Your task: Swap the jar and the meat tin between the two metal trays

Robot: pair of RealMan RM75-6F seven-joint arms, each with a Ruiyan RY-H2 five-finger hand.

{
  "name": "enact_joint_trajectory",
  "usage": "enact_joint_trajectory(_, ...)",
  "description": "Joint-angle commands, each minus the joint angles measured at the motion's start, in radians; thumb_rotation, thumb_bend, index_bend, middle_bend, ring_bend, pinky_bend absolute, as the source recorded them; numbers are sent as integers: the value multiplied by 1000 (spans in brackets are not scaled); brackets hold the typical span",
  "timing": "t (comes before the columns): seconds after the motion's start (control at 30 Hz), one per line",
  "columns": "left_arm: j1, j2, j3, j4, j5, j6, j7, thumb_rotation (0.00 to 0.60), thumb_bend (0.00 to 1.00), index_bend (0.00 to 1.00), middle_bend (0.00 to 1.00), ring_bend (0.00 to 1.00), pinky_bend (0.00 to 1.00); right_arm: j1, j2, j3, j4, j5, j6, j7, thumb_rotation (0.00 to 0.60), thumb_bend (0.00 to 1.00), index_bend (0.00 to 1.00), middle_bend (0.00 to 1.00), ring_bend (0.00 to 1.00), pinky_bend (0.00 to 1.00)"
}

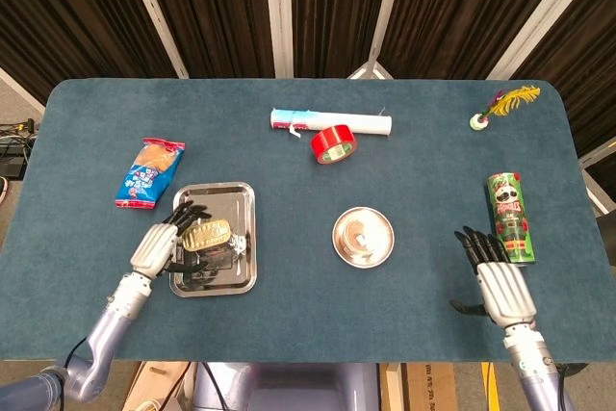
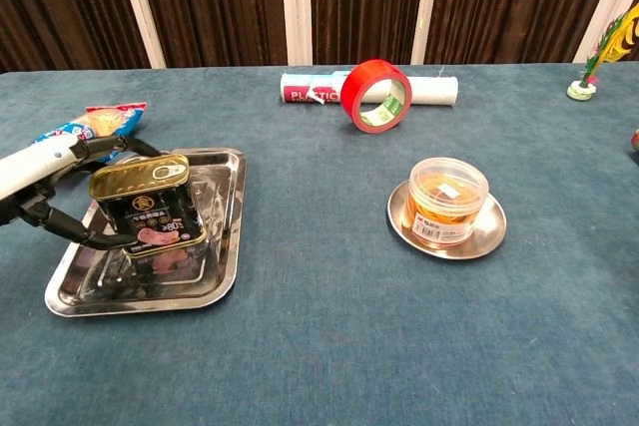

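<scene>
The meat tin (image 1: 207,235) (image 2: 148,212) stands upright in the rectangular metal tray (image 1: 236,276) (image 2: 215,276) at the left. My left hand (image 1: 159,247) (image 2: 45,172) lies against the tin's left side, fingers spread loosely around it. The amber jar (image 1: 363,235) (image 2: 447,197) sits on the round metal tray (image 1: 338,238) (image 2: 479,241) in the middle. Near the front right edge my right hand (image 1: 496,281) hangs with its fingers straight and apart, holding nothing; the chest view does not show it.
A red tape roll (image 1: 333,143) (image 2: 375,96) leans by a white tube (image 1: 366,124) (image 2: 429,90) at the back. A blue snack packet (image 1: 149,172) (image 2: 95,122) lies behind the left tray. A green crisp can (image 1: 509,217) lies just beyond the right hand. A feather ornament (image 1: 500,105) sits far right.
</scene>
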Motion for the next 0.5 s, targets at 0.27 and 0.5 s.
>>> enact_joint_trajectory(0.27, 95, 291, 13, -373, 20, 167, 218, 600, 129, 149, 0, 0, 86, -2, 4, 2, -9, 6, -1, -8, 600, 36, 22, 45, 0, 0)
enact_joint_trajectory(0.5, 282, 444, 31, -543, -12, 431, 556, 600, 147, 154, 3, 0, 86, 2, -9, 7, 21, -12, 10, -30, 600, 36, 22, 45, 0, 0)
